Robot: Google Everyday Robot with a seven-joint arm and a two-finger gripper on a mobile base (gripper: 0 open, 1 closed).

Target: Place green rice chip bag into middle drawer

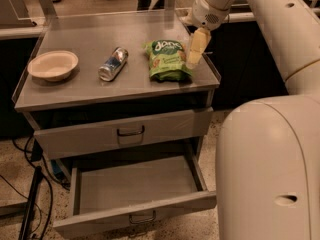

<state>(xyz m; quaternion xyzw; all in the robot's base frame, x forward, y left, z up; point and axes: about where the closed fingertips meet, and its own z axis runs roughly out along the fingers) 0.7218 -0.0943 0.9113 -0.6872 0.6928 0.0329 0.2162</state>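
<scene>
One bowl, one can, one green rice chip bag, two drawers, one end effector beside bag.

My end effector, smooth pale matt plastic, hangs at the right edge of the green rice chip bag, a crinkly glossy film. The bench is brushed grey metal with a dull sheen, the open middle drawer matt steel. The can gleams metallic; the bowl looks matt.

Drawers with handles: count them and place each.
2. The upper drawer is shut under the cabinet top; the middle drawer, below it, sits open. Others may be hidden. The gripper hangs by the green rice chip bag.
</scene>
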